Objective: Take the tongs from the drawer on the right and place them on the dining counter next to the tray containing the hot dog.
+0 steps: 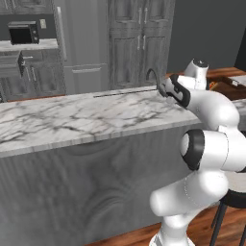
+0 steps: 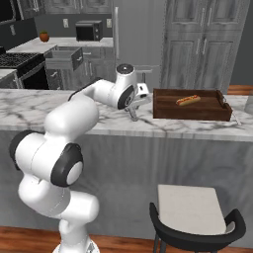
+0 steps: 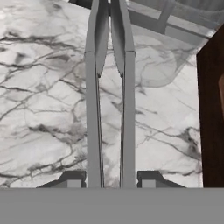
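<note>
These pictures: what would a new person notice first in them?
First the big white arm leaning over the dining counter, its gripper shut on the tongs, whose two arms reach out over the marble. Just beside it sits the dark wooden tray holding a hot dog.

White arm (image 2: 64, 128) folded at the elbow, forearm reaching forward and level — wrist turned so the gripper (image 3: 111, 180) points steeply down. Its two dark fingertips (image 3: 72, 178) stand narrowly apart, one on each outer side of the tongs (image 3: 109, 100), whose two arms run straight ahead between them — pinched and held.
</note>
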Tool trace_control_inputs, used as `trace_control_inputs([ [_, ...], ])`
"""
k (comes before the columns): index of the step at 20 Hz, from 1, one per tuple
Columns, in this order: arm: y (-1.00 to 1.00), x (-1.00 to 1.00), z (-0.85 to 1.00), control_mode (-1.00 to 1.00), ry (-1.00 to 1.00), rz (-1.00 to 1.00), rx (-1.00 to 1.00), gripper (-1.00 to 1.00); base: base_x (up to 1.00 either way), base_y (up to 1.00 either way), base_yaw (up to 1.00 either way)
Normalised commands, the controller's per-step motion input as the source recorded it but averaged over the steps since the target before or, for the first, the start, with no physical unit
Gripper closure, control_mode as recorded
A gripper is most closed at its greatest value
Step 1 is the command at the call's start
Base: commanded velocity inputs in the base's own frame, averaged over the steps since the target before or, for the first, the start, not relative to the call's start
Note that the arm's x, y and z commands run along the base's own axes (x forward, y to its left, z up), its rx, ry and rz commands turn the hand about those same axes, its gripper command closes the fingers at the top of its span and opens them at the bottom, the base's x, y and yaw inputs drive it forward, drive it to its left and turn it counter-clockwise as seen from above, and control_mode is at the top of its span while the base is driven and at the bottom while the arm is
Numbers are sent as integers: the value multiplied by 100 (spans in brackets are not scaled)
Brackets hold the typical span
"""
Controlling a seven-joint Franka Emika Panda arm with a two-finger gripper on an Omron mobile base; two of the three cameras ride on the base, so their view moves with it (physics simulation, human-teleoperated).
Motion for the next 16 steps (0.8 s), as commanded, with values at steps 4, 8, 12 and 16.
trace_control_inputs([
  [4, -8, 22, -5, -100, 0, 0, 0, 100, 0, 0, 0],
  [8, -13, 26, -1, -100, 0, 0, 0, 100, 0, 0, 0],
  [12, -17, 26, -1, -100, 0, 0, 0, 100, 0, 0, 0],
  [16, -18, 18, -7, -100, 0, 0, 0, 100, 0, 0, 0],
])
